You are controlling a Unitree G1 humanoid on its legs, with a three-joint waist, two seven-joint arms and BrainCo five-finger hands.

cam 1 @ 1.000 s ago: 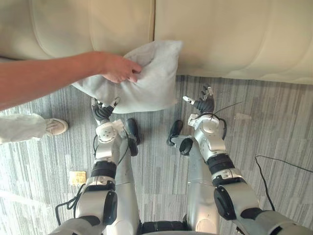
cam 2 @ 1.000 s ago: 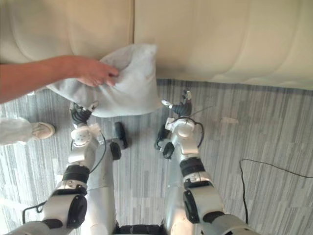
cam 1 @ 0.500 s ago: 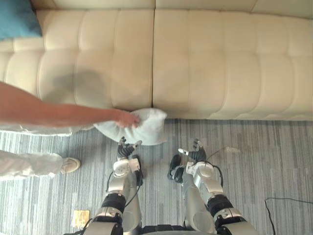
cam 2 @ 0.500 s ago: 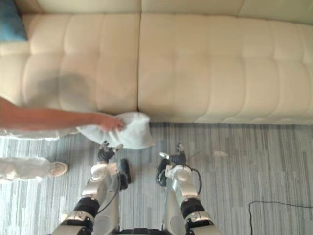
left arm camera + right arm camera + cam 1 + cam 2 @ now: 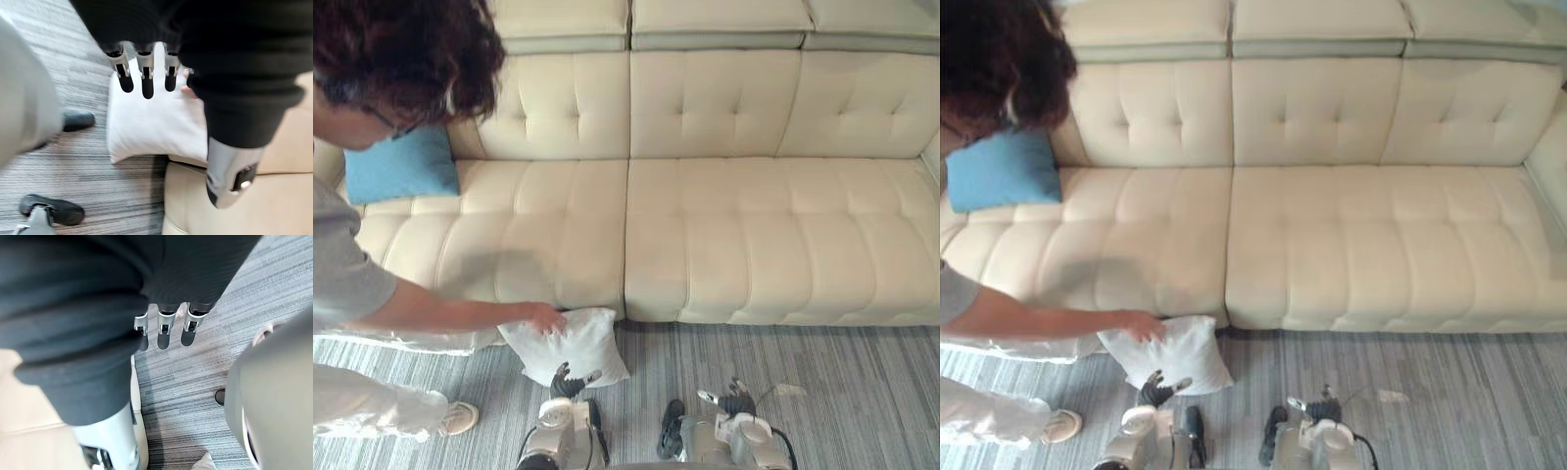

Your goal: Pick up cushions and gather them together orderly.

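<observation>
Your left robot hand (image 5: 570, 380), released, sat lower centre just under the white cushion (image 5: 579, 343) a person's hand (image 5: 546, 317) held against the sofa (image 5: 724, 235). Your right robot hand (image 5: 732, 400) was released too.

2 cushions out there: 1 plump white fabric cushion (image 5: 574, 346), 1 square blue fabric cushion (image 5: 399, 164). 1 long cream tufted sofa (image 5: 734, 235), and 1 person (image 5: 342, 266).

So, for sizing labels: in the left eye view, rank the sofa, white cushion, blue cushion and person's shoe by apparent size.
1. sofa
2. white cushion and blue cushion, about alike; the blue one sits farther off and partly hidden, so unranked
3. shoe
</observation>
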